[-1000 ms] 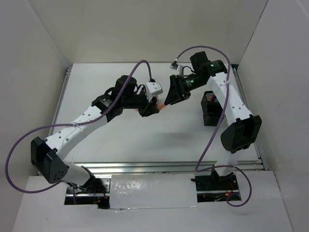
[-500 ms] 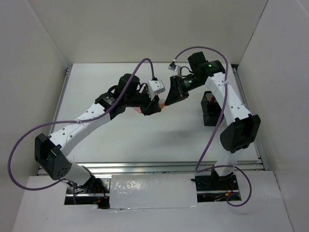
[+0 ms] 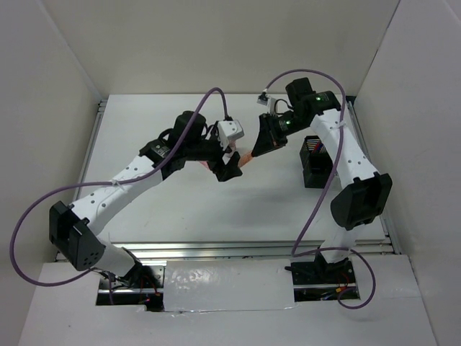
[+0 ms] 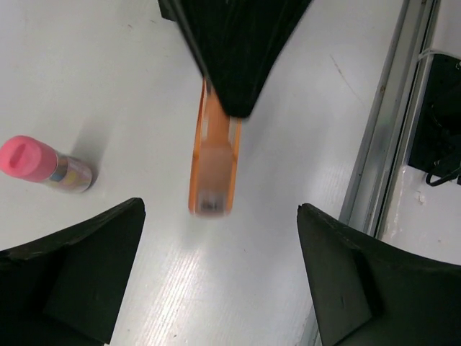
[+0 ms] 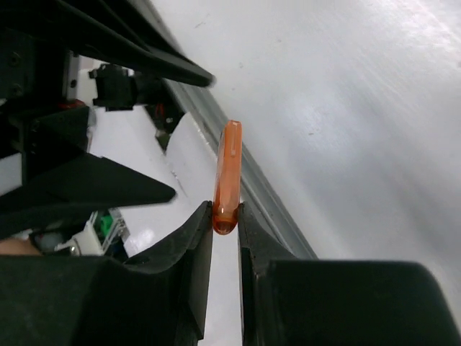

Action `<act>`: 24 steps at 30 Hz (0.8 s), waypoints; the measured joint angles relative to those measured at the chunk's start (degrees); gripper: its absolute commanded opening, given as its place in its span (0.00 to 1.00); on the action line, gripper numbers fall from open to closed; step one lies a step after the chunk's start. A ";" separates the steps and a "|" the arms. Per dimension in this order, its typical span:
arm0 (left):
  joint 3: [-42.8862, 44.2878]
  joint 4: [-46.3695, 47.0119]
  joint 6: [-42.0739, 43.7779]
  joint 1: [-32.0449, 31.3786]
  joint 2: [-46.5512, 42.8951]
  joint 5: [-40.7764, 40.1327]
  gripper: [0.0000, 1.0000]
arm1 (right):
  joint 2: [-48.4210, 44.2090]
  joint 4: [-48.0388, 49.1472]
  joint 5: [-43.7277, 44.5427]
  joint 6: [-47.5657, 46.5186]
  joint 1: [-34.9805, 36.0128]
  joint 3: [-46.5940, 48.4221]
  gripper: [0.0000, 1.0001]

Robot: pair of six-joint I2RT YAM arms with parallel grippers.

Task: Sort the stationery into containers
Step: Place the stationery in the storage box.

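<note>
**White desk: orange piece held aloft, sorting partly done**

White-walled desk (image 3: 238,209). Right gripper (image 5: 225,215) is pinched on a slim translucent orange cap-like piece (image 5: 229,166), held off the surface. Left gripper (image 4: 220,223) gapes wide, empty, close by. Pink-capped stubby cylinder (image 4: 45,162) lies unsorted. Square black mesh pen cup (image 3: 315,164), far right, shows coloured ends inside. Tray not made out.

Robotics lab test cell: white counter (image 3: 180,216) boxed in by plain white panels (image 3: 216,43), aluminium extrusion rails (image 3: 216,249) along its edges, left arm (image 3: 108,194) and right arm (image 3: 349,155) bolted at the near edge, purple cables (image 3: 12,252) looped loose, exposed wiring (image 3: 331,290) at the bases
</note>
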 measured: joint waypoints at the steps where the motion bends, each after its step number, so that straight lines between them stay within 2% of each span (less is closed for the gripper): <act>1: -0.55 -0.04 -0.11 0.50 -0.52 0.20 0.99 | -0.42 -0.11 0.55 -0.20 -0.96 -0.15 0.00; 4: -2.36 -0.17 -0.81 3.89 -2.47 1.55 0.99 | -1.97 -0.02 2.82 -1.07 -7.28 -0.15 0.00; 9: -5.81 0.59 -3.72 11.61 -4.83 1.25 0.99 | -6.12 0.55 11.21 -4.74 -23.82 -1.81 0.00; 14: -9.27 2.43 -8.98 11.96 -5.18 -5.49 0.99 | -11.76 -1.22 19.17 -11.52 -35.01 -6.67 0.00; 19: -11.10 5.11 -14.10 11.80 -4.90 -13.51 0.99 | -12.92 -0.61 27.71 -16.50 -42.95 -10.23 0.00; 24: -9.53 5.81 -17.57 12.37 -0.44 -18.34 0.99 | -12.66 3.39 35.10 -17.25 -43.52 -15.17 0.00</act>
